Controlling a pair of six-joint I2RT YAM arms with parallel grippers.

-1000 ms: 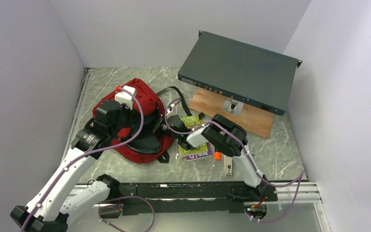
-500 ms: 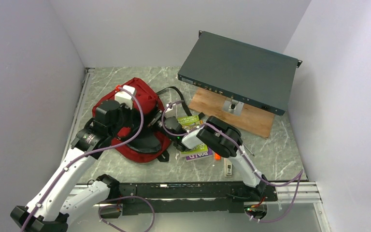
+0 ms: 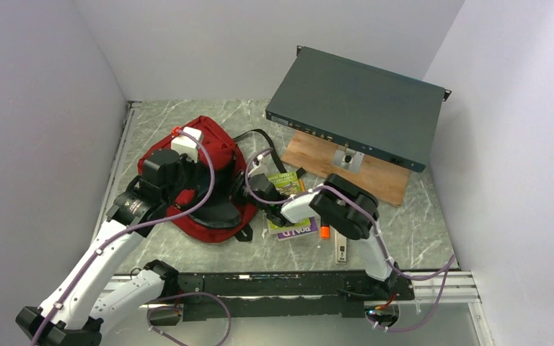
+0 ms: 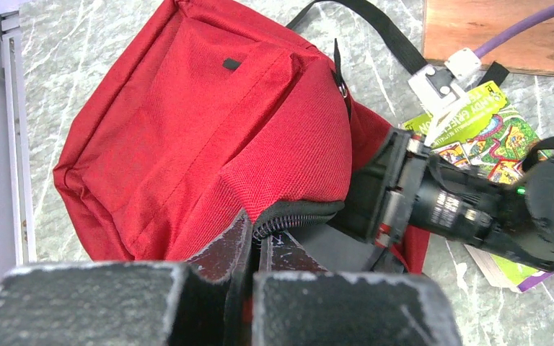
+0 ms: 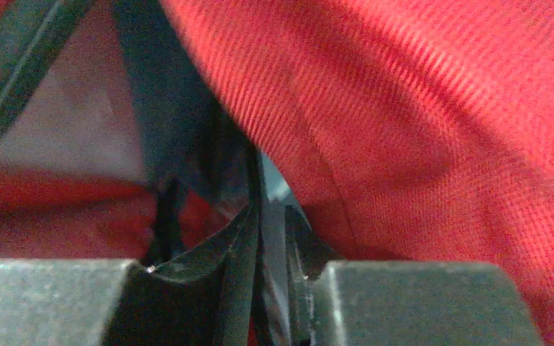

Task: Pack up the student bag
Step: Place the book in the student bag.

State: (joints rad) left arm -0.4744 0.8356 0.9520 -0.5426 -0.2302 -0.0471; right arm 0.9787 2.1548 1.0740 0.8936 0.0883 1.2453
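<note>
- Left arm (image 3: pixel 108 252): white link shells, black joint housings.
- Right arm (image 3: pixel 346 213): same white-and-black build, green indicator light (image 4: pixel 519 190).
- Purple cables (image 4: pixel 526 30) along both arms.
- Left gripper (image 4: pixel 252 245): black fingers, scuffed grey.

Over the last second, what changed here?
The right arm swung its elbow left, then back right; the right pincer opened slightly at the student bag opening. Nothing was taken or released. The left pincer, book and teal box stayed put.

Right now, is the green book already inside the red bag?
No, the green book lies on the table beside the red bag, outside it.
</note>
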